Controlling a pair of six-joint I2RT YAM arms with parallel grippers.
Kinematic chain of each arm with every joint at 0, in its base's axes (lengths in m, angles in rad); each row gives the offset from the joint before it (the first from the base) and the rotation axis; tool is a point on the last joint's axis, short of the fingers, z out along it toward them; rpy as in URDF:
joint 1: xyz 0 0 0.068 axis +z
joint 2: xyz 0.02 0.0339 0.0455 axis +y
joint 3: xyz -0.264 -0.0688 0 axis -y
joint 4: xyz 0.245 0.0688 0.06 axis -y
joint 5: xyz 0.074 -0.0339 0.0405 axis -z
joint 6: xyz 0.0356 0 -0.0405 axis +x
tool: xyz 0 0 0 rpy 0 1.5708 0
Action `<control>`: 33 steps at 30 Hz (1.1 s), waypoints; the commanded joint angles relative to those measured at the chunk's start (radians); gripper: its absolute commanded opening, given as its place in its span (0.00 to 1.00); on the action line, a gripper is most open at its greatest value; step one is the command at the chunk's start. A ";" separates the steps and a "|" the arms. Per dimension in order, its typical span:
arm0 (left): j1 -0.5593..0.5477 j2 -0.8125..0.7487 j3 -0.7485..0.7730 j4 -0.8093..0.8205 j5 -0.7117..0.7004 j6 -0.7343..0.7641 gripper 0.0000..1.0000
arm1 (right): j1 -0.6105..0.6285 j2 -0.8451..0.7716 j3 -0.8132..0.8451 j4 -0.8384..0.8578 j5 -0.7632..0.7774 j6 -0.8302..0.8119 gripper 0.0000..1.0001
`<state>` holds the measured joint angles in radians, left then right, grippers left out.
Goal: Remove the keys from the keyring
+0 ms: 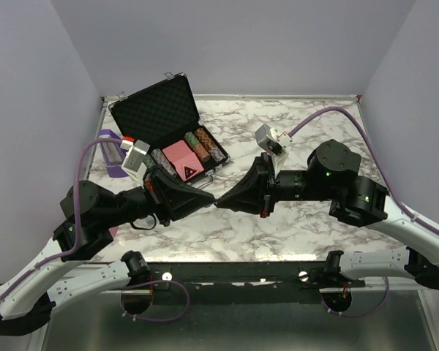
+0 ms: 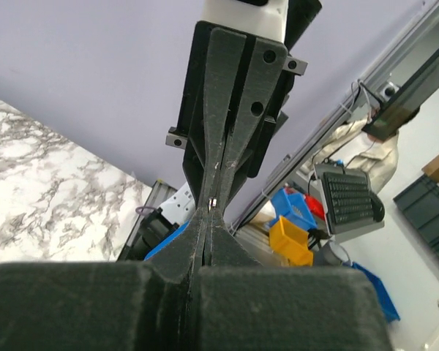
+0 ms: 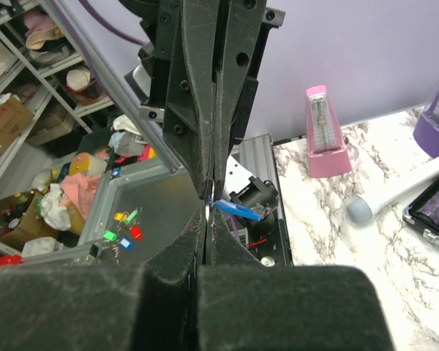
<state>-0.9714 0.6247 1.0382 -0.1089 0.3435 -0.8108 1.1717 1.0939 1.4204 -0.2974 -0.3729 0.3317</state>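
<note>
My left gripper (image 1: 211, 201) and right gripper (image 1: 222, 202) meet tip to tip, held above the middle of the marble table (image 1: 314, 227). Both are shut. In the right wrist view my right gripper (image 3: 207, 221) pinches a thin silvery sliver, a key (image 3: 207, 210) or part of the ring. The blue tag (image 3: 238, 210) of the keyring sticks out sideways from the tips of the left gripper's fingers (image 3: 197, 110). In the left wrist view my left gripper (image 2: 209, 214) touches the right gripper's fingers (image 2: 227, 110), with a small silvery bit (image 2: 214, 202) between them. The ring itself is hidden.
An open black case (image 1: 161, 110) with poker chips and red cards lies at the back left. A purple metronome (image 1: 111, 152) stands at the left edge. A pink metronome (image 3: 326, 131) and a grey-tipped stick (image 3: 384, 199) are on the table. Several coloured tags (image 3: 121, 234) lie below the table.
</note>
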 commanded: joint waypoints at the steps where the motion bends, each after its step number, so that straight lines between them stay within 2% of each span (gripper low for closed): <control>1: -0.032 0.024 0.092 -0.170 0.074 0.120 0.00 | 0.002 0.032 0.034 -0.060 -0.047 -0.002 0.01; 9: -0.053 0.119 0.206 -0.340 0.221 0.223 0.00 | 0.002 0.086 0.087 -0.120 -0.139 -0.005 0.01; 33: -0.069 0.231 0.367 -0.682 0.402 0.450 0.00 | 0.003 0.219 0.201 -0.246 -0.340 -0.002 0.01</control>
<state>-1.0233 0.7944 1.3750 -0.7086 0.6559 -0.4343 1.1728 1.2701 1.5780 -0.5655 -0.7269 0.3382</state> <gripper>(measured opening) 0.006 0.009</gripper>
